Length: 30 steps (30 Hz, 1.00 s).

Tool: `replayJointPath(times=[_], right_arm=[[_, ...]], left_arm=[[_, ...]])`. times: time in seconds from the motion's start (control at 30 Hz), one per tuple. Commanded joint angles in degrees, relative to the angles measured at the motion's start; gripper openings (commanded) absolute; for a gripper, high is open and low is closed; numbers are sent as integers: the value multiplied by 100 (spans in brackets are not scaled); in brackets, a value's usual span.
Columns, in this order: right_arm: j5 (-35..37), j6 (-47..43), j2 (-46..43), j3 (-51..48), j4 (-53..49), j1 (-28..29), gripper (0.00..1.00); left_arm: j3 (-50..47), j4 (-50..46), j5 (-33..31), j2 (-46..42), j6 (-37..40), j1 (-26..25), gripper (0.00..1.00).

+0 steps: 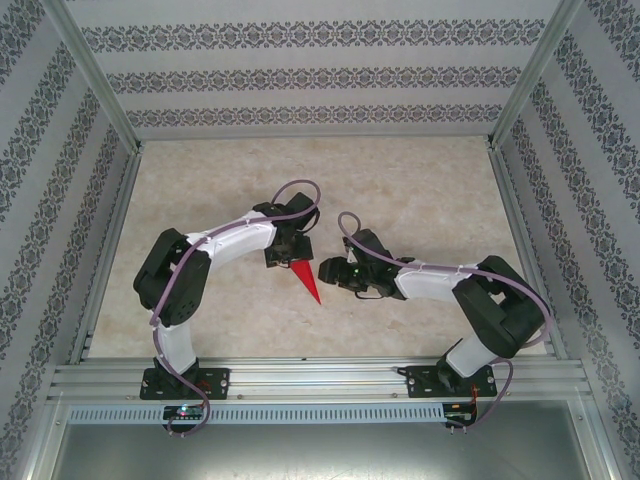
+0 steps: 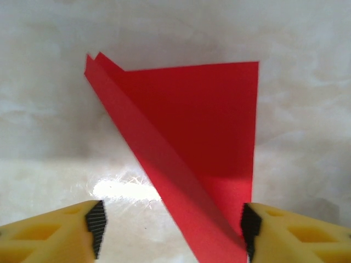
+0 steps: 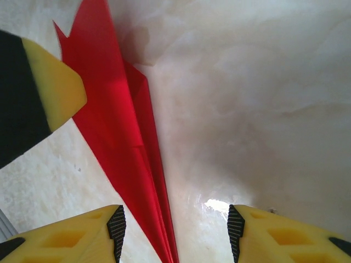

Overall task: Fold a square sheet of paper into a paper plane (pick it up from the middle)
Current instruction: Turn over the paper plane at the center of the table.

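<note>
Left gripper (image 2: 173,227) jaws apart over the paper plane (image 2: 203,126) far end, right gripper (image 3: 175,230) apart just right of it; plane lies mid table (image 1: 420,200), axis far-left to near-right, nose near, I'd call left closer.

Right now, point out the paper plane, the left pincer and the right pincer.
paper plane (image 2: 211,126), left wrist view, on its broad flat red panel.
left pincer (image 2: 173,229), left wrist view, midway between its fingertips.
right pincer (image 3: 175,230), right wrist view, midway between its fingertips.
</note>
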Motion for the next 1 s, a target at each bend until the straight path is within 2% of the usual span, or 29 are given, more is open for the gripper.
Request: replayJointPath(times=[0.0, 0.2, 0.53, 0.97], right_arm=[[-206, -83, 181, 192, 113, 56, 55], [-470, -244, 431, 435, 162, 119, 55], [-738, -465, 919, 871, 150, 211, 55], [-1048, -806, 1189, 1149, 34, 316, 54]], left_arm=[[-344, -31, 3, -341, -1, 79, 62], [-868, 148, -192, -875, -107, 105, 48], [-979, 93, -274, -905, -78, 132, 29], [-1067, 100, -273, -922, -42, 167, 27]])
